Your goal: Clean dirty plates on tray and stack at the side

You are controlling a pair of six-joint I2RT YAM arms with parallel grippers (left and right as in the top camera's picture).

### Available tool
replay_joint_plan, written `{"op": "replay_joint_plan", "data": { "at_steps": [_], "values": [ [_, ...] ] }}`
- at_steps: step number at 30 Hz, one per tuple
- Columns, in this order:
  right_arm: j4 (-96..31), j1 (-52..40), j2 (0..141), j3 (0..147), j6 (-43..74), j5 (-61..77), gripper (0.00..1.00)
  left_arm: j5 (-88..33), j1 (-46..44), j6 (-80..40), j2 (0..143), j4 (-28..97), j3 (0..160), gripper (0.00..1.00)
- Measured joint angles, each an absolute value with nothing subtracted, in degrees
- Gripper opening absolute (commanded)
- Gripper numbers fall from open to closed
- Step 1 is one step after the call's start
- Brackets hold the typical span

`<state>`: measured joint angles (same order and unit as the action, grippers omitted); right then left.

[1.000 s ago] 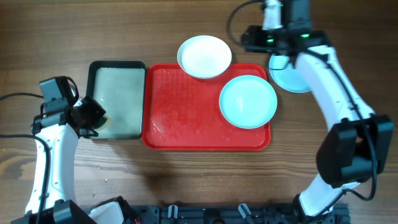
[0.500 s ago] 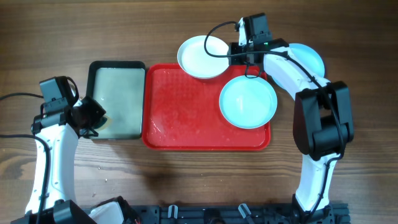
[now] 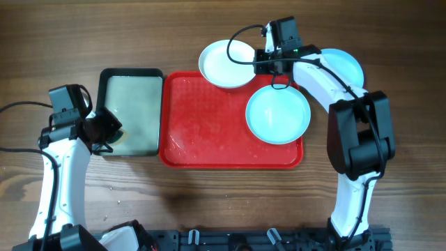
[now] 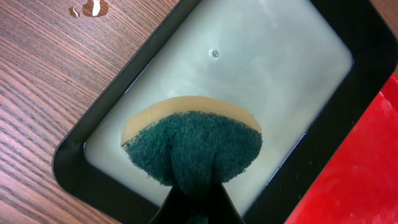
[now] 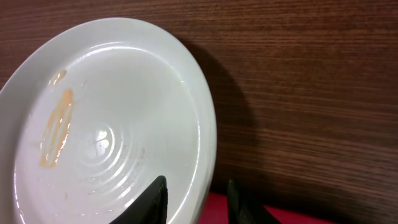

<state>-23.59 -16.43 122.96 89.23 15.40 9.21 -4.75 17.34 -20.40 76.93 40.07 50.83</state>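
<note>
Though overhead misses it, right-wrist shows plate [image 5: 118, 93] smear [image 5: 56, 127]; right jaws apart, left jaws pinching sponge [image 4: 193, 149].

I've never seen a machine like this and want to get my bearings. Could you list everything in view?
Table: one, brown wood, under everything.
Tray: one, red, centre.
Black tray: one, pale liquid inside, left of the red one.
White plate: one, orange smear, overhanging the tray's far edge.
Aqua plates: two; one on the tray's right part, the other on the table further right.
Sponge: one, green over yellow, over the black tray.
Arms: two, white and black, one each side.
Left gripper: shut on the sponge.
Right gripper: open, jaws either side of the white plate's rim.
</note>
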Motion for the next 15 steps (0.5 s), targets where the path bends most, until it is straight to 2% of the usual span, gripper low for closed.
{"op": "replay_joint_plan", "data": {
  "at_steps": [8,12,15],
  "values": [
    [-24.4,-17.0,123.0,89.2,16.7,9.1,0.31,-4.8,17.3,-20.4,76.9,40.1,50.8,0.04],
    [-24.4,-17.0,123.0,89.2,18.2,8.4,0.24,-4.8,17.3,-20.4,76.9,40.1,50.8,0.04],
    [-24.6,-17.0,123.0,89.2,18.8,8.4,0.24,-4.8,17.3,-20.4,76.9,40.1,50.8,0.04]
  ]
}}
